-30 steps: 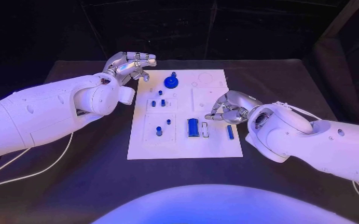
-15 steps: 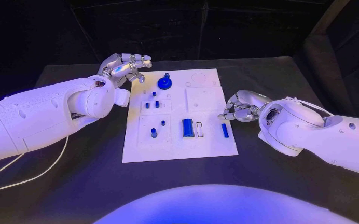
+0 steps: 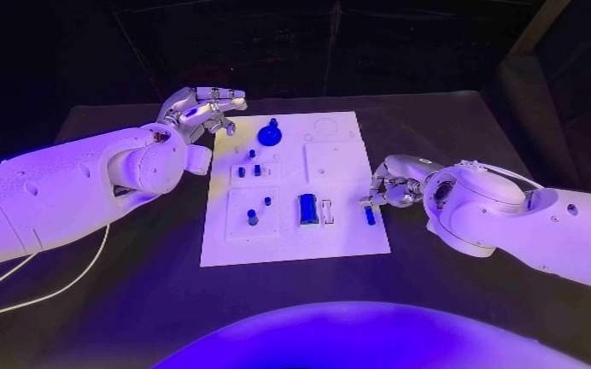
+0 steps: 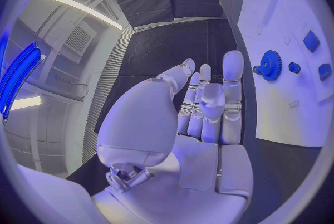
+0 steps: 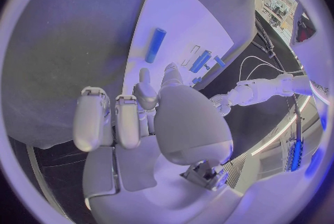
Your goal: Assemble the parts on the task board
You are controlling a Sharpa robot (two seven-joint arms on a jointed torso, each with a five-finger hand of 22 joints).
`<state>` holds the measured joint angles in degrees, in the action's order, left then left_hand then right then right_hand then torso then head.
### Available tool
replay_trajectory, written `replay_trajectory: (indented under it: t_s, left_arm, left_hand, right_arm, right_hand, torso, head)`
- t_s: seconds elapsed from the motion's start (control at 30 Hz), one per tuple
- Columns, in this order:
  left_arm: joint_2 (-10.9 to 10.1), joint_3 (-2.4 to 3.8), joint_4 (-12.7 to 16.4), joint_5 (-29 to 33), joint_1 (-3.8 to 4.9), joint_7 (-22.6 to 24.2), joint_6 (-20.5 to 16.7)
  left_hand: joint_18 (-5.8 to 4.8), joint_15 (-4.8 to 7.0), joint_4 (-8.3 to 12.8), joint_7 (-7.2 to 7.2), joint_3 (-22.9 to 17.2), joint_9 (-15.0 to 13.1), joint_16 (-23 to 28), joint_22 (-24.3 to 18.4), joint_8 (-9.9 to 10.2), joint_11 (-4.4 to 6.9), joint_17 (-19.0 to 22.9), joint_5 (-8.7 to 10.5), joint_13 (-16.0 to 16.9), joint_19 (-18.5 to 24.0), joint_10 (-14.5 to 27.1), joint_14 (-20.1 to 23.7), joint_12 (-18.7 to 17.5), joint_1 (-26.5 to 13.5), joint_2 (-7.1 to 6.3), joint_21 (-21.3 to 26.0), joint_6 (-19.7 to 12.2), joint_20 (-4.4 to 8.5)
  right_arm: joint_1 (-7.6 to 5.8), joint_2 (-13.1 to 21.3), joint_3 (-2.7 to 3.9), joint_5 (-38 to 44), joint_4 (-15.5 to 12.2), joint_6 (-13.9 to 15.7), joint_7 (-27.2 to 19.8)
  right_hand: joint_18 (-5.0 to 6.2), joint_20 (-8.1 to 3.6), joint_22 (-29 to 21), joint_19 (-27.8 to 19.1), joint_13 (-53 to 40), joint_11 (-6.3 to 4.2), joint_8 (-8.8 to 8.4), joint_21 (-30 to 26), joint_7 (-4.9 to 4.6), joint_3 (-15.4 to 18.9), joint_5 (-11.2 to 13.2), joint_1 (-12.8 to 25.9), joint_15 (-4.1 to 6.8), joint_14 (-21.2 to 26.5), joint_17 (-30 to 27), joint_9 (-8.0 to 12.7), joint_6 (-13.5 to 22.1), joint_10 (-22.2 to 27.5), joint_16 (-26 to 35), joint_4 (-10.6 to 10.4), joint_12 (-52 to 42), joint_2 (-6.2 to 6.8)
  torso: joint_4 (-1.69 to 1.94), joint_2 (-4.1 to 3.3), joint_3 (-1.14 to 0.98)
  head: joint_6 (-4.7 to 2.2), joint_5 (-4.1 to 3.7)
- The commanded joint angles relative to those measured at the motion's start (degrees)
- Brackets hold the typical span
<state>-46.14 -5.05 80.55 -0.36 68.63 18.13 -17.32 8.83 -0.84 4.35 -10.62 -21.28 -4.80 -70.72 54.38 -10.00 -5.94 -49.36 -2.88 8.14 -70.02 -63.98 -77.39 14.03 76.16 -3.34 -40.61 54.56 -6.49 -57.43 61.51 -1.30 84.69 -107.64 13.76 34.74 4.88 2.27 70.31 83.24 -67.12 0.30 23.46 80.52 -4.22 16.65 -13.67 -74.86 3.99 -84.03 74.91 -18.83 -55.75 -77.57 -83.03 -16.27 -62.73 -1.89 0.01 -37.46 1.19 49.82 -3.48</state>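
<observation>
**Inspector:** Fingers [image 4: 209,102] of your left hand [image 3: 203,110] are open and hold nothing. The hand hangs over the table [image 3: 468,130] just beside the task board's [image 3: 339,245] far left corner, near the blue gear part [image 3: 270,137].

**Operator:** And the right?

**Inspector:** Your right hand [image 3: 392,185] has its fingers [image 5: 129,118] bent inward, nothing between them. It sits at the board's right edge, just beside the slim blue bar [image 3: 370,215]; I cannot tell whether it touches.

**Operator:** The parts?

**Inspector:** You have them all on the board: the gear at the far end, small blue pegs [image 3: 253,169] in the middle-left, a larger blue block [image 3: 308,208] near the centre, the bar to its right.
</observation>
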Motion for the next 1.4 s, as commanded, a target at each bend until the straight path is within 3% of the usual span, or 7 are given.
replay_trajectory:
  t_s: [0.03,0.23,0.57,0.87,1.07,1.4]
  left_arm:
    - [-0.05,0.04,0.11,0.10,0.06,0.34,0.51]
    - [-0.08,0.04,0.11,0.10,0.05,0.32,0.54]
    - [-0.11,0.04,0.05,0.10,0.04,0.29,0.58]
    - [-0.11,0.04,0.06,0.10,0.02,0.25,0.60]
    - [-0.13,0.04,0.04,0.10,0.01,0.23,0.59]
    - [-0.07,0.02,0.00,0.10,-0.01,0.15,0.60]
  left_hand:
    - [0.93,-0.32,-0.08,-0.05,0.26,0.08,-0.31,-0.11,-0.33,-0.08,0.09,-0.09,0.11,0.11,0.52,0.07,0.51,-0.32,0.38,0.37,-0.57,-0.41]
    - [0.93,-0.33,-0.12,-0.06,0.30,0.10,-0.32,-0.11,-0.42,-0.09,0.11,-0.09,0.13,0.10,0.60,0.08,0.60,-0.36,0.44,0.41,-0.64,-0.42]
    - [0.93,-0.33,-0.12,-0.06,0.30,0.10,-0.32,-0.11,-0.42,-0.09,0.11,-0.09,0.13,0.10,0.60,0.08,0.60,-0.36,0.44,0.41,-0.64,-0.42]
    - [0.93,-0.33,-0.12,-0.06,0.30,0.10,-0.32,-0.11,-0.42,-0.09,0.11,-0.09,0.13,0.10,0.60,0.08,0.60,-0.36,0.44,0.41,-0.64,-0.42]
    - [0.93,-0.33,-0.12,-0.06,0.30,0.10,-0.32,-0.11,-0.42,-0.09,0.11,-0.09,0.13,0.10,0.60,0.08,0.60,-0.36,0.44,0.41,-0.64,-0.42]
    - [0.93,-0.33,-0.12,-0.06,0.30,0.10,-0.32,-0.11,-0.42,-0.09,0.11,-0.09,0.13,0.10,0.60,0.08,0.60,-0.36,0.44,0.41,-0.64,-0.42]
  right_arm:
    - [0.03,-0.10,0.00,1.59,-0.12,-3.04,1.04]
    - [0.13,-0.17,-0.02,1.64,-0.26,-4.40,1.62]
    - [0.40,-0.71,-0.06,1.65,-0.23,-5.98,2.02]
    - [0.68,-1.95,-0.10,2.59,1.31,-6.55,2.09]
    - [1.02,-2.76,-0.12,3.31,1.75,-8.35,2.16]
    - [1.33,-3.86,-0.17,5.46,1.93,-10.92,2.55]
  right_hand:
    - [-1.03,0.04,0.00,-0.32,0.04,-0.44,0.31,-0.19,-0.01,0.42,0.36,0.49,0.03,-3.44,2.07,-0.14,-0.60,-0.04,0.12,0.03,0.25,0.29]
    - [-1.03,-0.02,-0.02,-0.33,0.09,-0.52,0.52,-0.21,0.08,0.64,0.83,0.78,0.10,-3.43,2.01,-0.39,-0.74,-0.02,0.18,-0.13,0.35,0.38]
    - [-1.04,-0.10,0.04,-0.31,0.10,-0.62,0.76,-0.20,0.20,0.65,1.15,0.53,0.17,-3.43,2.01,-0.69,-0.87,-0.03,0.21,0.05,0.40,0.41]
    - [-0.99,-0.21,-0.32,-0.50,0.35,-0.64,1.12,-0.49,0.14,-0.15,0.57,-2.96,0.23,-3.34,1.68,-1.61,-0.38,0.25,0.53,2.00,0.94,-0.02]
    - [-1.00,-0.30,-0.24,-0.49,0.50,-0.77,1.24,-0.52,0.23,-1.32,-0.74,-6.76,0.34,-3.36,1.80,-2.18,-0.08,0.45,0.55,4.57,1.32,-0.86]
    - [-1.10,-0.30,0.26,-0.37,0.14,-0.70,0.86,-0.33,0.08,-2.05,-0.28,-9.24,0.30,-3.47,2.47,-2.38,0.36,0.49,0.24,6.59,1.09,-1.23]
  torso:
    - [-0.08,0.01,0.05]
    - [0.06,0.00,0.03]
    - [-0.03,0.00,0.04]
    - [0.13,0.00,0.02]
    - [0.05,0.02,0.04]
    - [0.06,0.03,0.05]
  head:
    - [0.05,-0.08]
    - [0.14,-0.18]
    - [0.18,-0.06]
    - [0.18,-0.15]
    - [0.18,0.11]
    - [0.18,0.24]
